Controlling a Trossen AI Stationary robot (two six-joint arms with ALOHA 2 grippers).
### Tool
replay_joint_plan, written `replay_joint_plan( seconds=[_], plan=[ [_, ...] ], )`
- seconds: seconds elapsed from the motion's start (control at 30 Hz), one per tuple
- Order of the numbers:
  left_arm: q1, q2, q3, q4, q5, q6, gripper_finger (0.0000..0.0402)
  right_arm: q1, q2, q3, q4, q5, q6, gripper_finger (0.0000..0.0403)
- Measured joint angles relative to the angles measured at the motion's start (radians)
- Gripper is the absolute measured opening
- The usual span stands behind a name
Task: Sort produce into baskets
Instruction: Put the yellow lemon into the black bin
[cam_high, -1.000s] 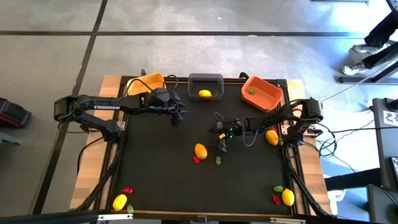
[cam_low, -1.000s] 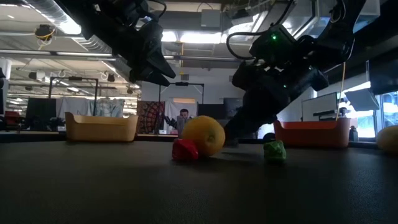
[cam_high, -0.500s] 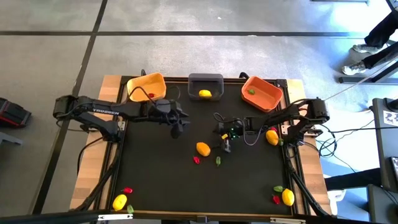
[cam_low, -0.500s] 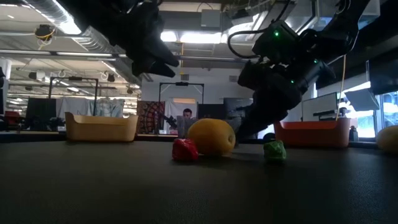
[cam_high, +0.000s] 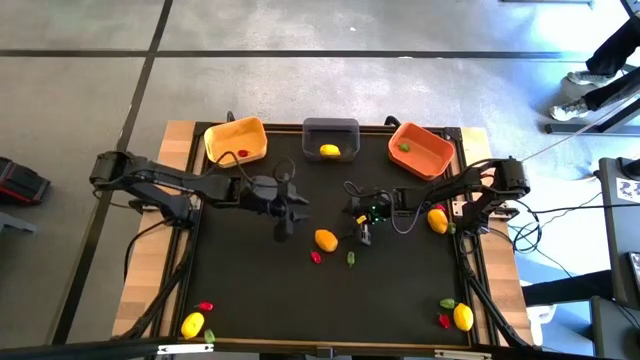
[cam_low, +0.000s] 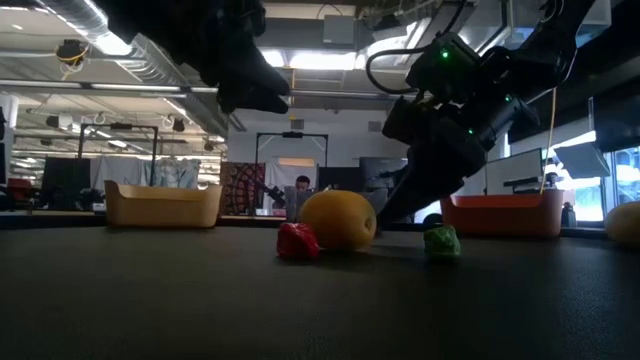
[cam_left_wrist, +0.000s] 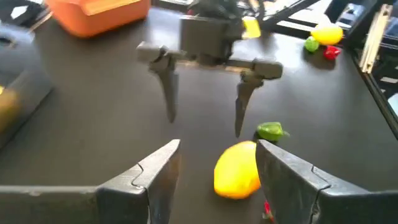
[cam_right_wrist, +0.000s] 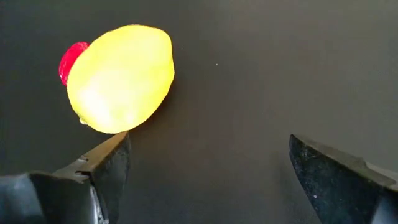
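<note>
Left gripper (cam_high: 287, 222), empty and half-open, had swung from the yellow-orange plastic bin (cam_high: 236, 140) toward the yellow toy lemon (cam_high: 325, 240); right gripper (cam_high: 362, 236) hung wide open beside it.

Three baskets line the far edge of the desk (cam_high: 250, 290): the left basket (cam_high: 236, 140) holding one small piece, the middle basket (cam_high: 330, 136) holding a lemon-like fruit, the right basket (cam_high: 420, 148) holding another small piece. At mid-desk a lemon (cam_high: 325, 239) lies with two small pieces (cam_high: 316, 256) just near of it. The left tool (cam_high: 287, 213) hangs left of the lemon, the right tool (cam_high: 362, 226) just right of it. More produce sits in the near left corner (cam_high: 193, 323), the near right corner (cam_high: 462, 316) and by the right edge (cam_high: 437, 220).
</note>
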Motion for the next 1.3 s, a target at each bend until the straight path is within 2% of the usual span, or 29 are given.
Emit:
replay_joint_plan(
  seconds=[0.13, 0.37, 0.67, 0.77, 0.97, 1.3],
  plan=[
    [-0.02, 0.085, 0.0, 0.086, 0.034, 0.019, 0.0203, 0.0, 0.0, 0.0, 0.0, 0.0, 0.0, 0.0372],
    [-0.021, 0.234, 0.0, 0.219, 0.154, 0.036, 0.0203, 0.0, 0.0, 0.0, -0.002, 0.0, 0.0, 0.0372],
    [-0.021, 0.375, 0.0, 0.387, 0.167, 0.171, 0.0203, 0.0, 0.0, 0.0, 0.0, 0.0, 0.0, 0.0372],
    [-0.021, 0.399, 0.0, 0.402, 0.167, 0.189, 0.0203, 0.0, 0.0, 0.0, 0.0, 0.0, 0.0, 0.0372],
    [-0.02, 0.413, 0.0, 0.404, 0.165, 0.129, 0.0203, 0.0, 0.0, 0.0, 0.0, 0.0, 0.0, 0.0372],
    [-0.019, 0.413, 0.0, 0.409, 0.128, 0.174, 0.0207, 0.0, 0.0, 0.0, 0.0, 0.0, 0.001, 0.0372]
  ],
)
